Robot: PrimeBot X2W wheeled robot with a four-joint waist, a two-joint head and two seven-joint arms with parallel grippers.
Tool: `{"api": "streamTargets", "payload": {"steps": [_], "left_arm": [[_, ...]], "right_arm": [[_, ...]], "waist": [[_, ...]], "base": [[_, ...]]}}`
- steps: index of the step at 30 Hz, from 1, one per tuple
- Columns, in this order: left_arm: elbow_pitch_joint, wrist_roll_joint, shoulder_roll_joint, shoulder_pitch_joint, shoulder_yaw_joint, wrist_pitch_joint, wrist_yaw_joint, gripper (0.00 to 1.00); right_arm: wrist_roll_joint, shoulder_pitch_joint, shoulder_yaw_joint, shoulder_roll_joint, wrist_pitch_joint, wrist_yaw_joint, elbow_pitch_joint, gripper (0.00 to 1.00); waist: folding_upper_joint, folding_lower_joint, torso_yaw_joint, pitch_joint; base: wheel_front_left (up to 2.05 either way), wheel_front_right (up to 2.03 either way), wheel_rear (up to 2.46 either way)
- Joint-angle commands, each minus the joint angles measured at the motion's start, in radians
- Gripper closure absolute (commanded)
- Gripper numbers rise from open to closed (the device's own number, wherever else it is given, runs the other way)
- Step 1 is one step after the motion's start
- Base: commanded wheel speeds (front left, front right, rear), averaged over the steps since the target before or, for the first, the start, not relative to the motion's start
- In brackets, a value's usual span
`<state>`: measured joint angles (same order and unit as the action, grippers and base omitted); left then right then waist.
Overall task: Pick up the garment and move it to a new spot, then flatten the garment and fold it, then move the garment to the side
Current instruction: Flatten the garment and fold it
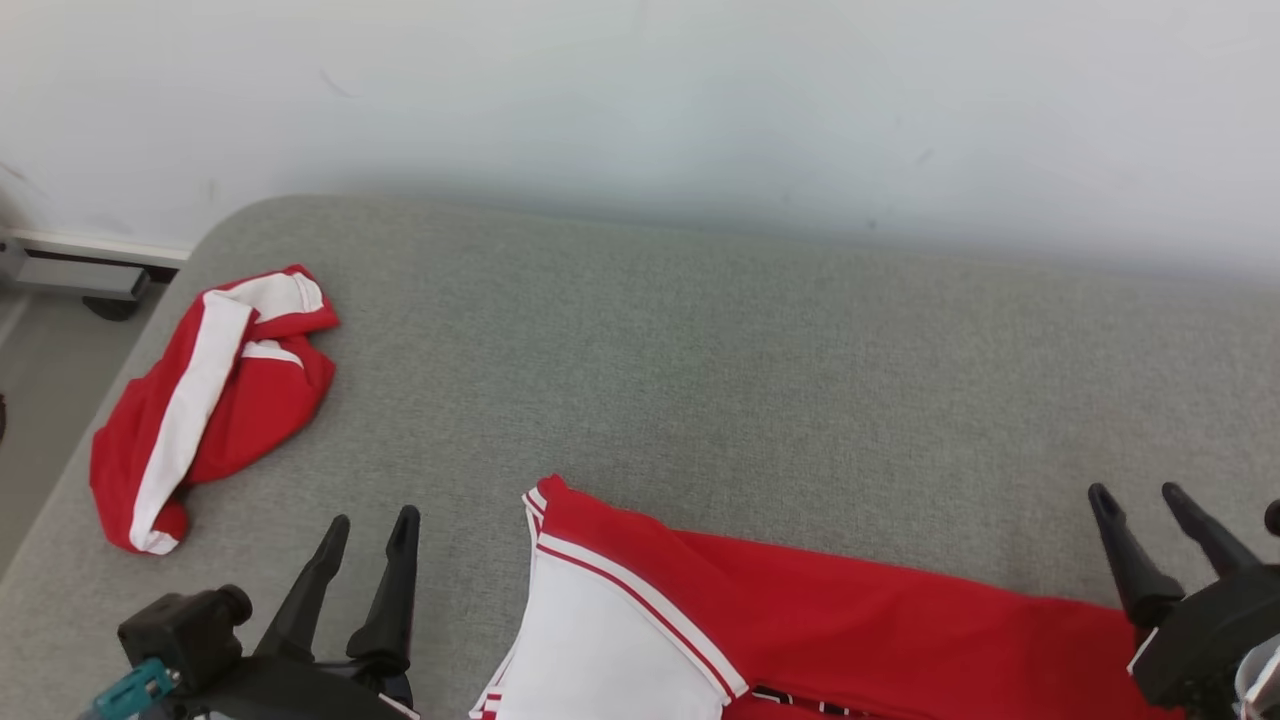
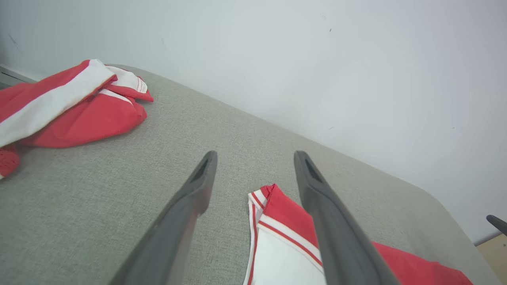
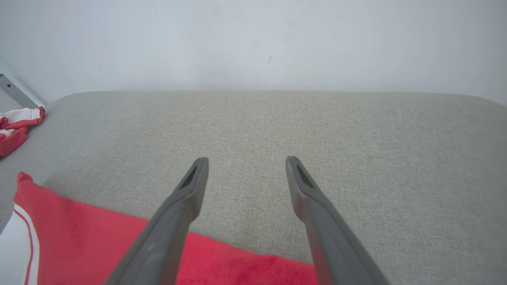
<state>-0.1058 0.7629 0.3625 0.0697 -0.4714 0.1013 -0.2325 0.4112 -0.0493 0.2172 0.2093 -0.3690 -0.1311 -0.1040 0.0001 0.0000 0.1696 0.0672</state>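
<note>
Garment (image 1: 800,630) lay spread along the near edge of the table (image 1: 700,350), between the two grippers and touching neither. Left gripper (image 1: 374,517) hung just beside its striped corner, jaws wide apart, nothing in them. Right gripper (image 1: 1134,490) stood at the far end of the cloth, equally wide and equally empty. Step in hand judged to be flattening before the fold, since the cloth looked laid out but not yet doubled over. To do it well, each gripper should come down on an outer edge rather than the middle, pinch low against the table so that all layers are caught, and draw outward evenly. An uneven pull would likely skew the stripes and drag the piece off the near edge. Cloth appeared thin, smooth and slightly glossy, probably slippery between hard fingers: red body, with a white panel (image 1: 610,640) bordered by narrow red and white stripes that ran up to a pointed corner. Lower part fell out of the head view, so the full outline could not be told. Table cover was a coarse grey weave with a rounded corner, probably giving useful friction. Second garment (image 1: 215,400), red with a broad white band, sat crumpled well apart at the left edge; the fold should be kept clear of it. Wall (image 1: 640,100) behind was plain and pale.
</note>
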Motion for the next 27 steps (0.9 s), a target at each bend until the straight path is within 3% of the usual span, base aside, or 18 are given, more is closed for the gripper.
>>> {"api": "streamTargets", "payload": {"steps": [1,5,10,27], "left_arm": [[0.03,-0.019,-0.003,0.011,-0.002,0.033,0.015,0.0],[0.098,-0.029,-0.031,0.025,0.006,0.107,0.048,0.0],[0.164,-0.058,-0.045,0.03,0.023,0.147,0.059,0.0],[0.309,-0.21,-0.019,0.026,-0.033,0.164,0.118,0.0]], "right_arm": [[-0.005,-0.008,0.007,-0.022,0.036,0.001,0.012,0.0],[-0.009,-0.026,0.024,-0.086,0.123,0.001,0.052,0.0],[-0.004,-0.021,-0.003,-0.126,0.221,0.001,0.112,0.0],[-0.026,-0.009,-0.097,-0.154,0.396,0.001,0.304,0.0]], "waist": [[-0.0001,0.0,0.024,-0.033],[-0.0001,0.0,0.035,-0.072],[-0.0001,0.0,0.025,-0.104],[-0.0001,0.0,-0.058,-0.143]], "base": [[0.0,0.0,0.0],[0.0,0.0,0.0],[0.0,0.0,0.0],[0.0,0.0,0.0]]}}
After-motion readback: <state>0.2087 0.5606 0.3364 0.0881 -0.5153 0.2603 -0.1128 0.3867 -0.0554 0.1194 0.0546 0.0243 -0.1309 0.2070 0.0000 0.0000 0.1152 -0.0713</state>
